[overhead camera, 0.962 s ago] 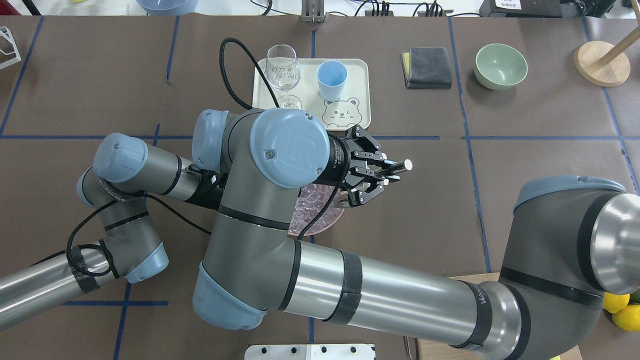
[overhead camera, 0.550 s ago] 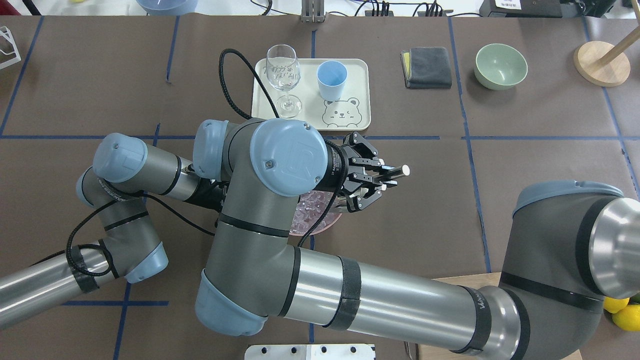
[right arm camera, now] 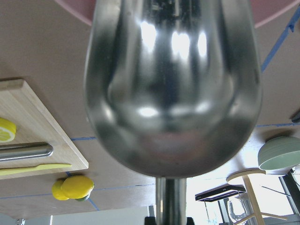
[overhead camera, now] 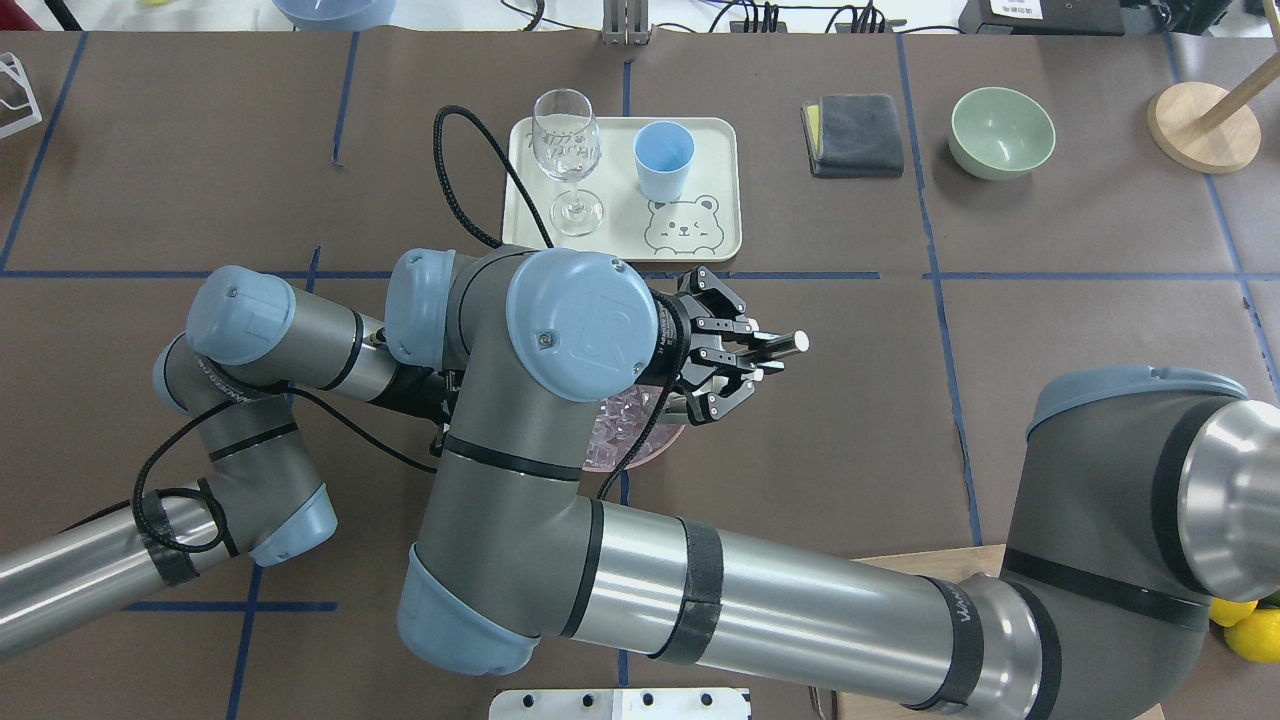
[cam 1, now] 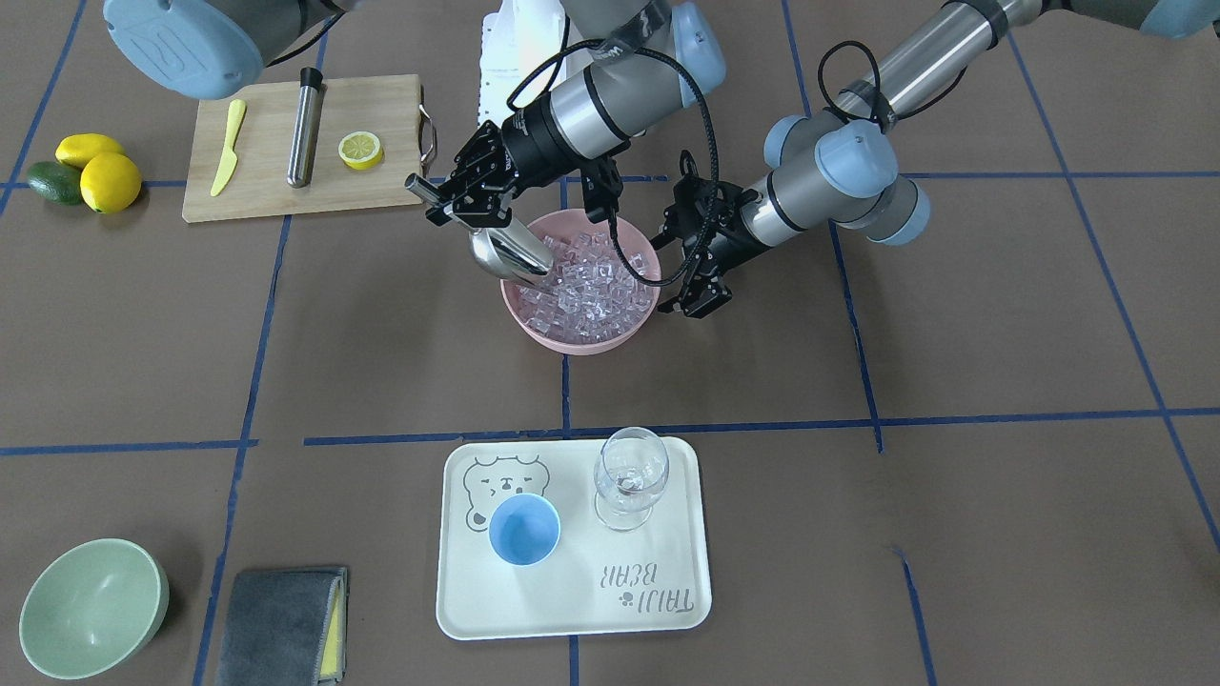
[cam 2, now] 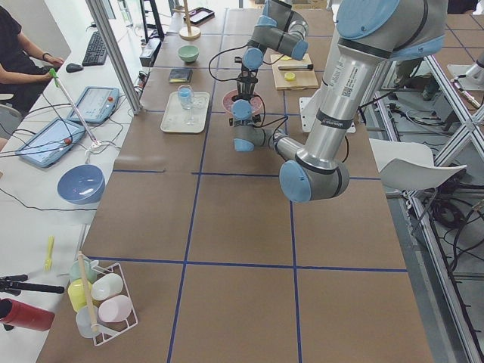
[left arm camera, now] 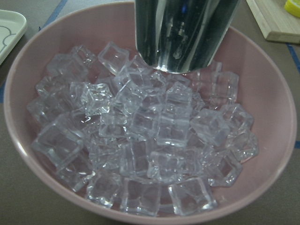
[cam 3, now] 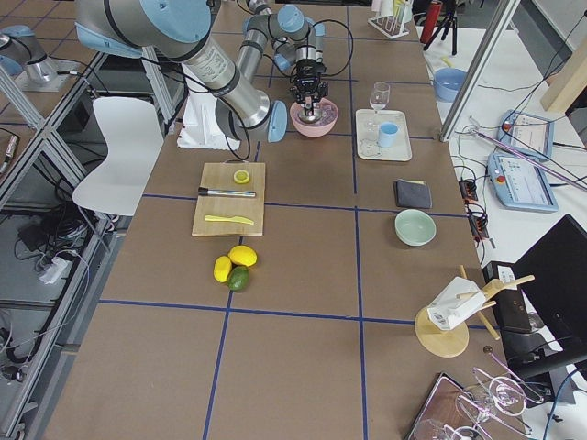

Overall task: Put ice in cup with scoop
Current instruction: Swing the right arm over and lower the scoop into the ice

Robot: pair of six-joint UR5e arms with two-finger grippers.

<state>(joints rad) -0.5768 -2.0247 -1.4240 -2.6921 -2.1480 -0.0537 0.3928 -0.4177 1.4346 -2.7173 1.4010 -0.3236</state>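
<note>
Front-facing view shows a brown table (cam 1: 953, 333). On it lies a pale tray (cam 1: 667, 591) with a bear picture. A pink bowl (cam 1: 572, 341) sits well apart from the tray, nearer the robot. The left gripper (cam 1: 688, 276) hangs just beside the bowl, fingers spread wide, holding nothing. The right gripper (cam 1: 457, 195) squeezes the rod handle of the scoop (cam 1: 510, 250). The scoop tilts down into the bowl, right at the ice (cam 1: 591, 286). The blue cup (cam 1: 523, 530) stands upright on the tray, beside a wine glass (cam 1: 629, 476). All the ice cubes lie in the pink bowl.
</note>
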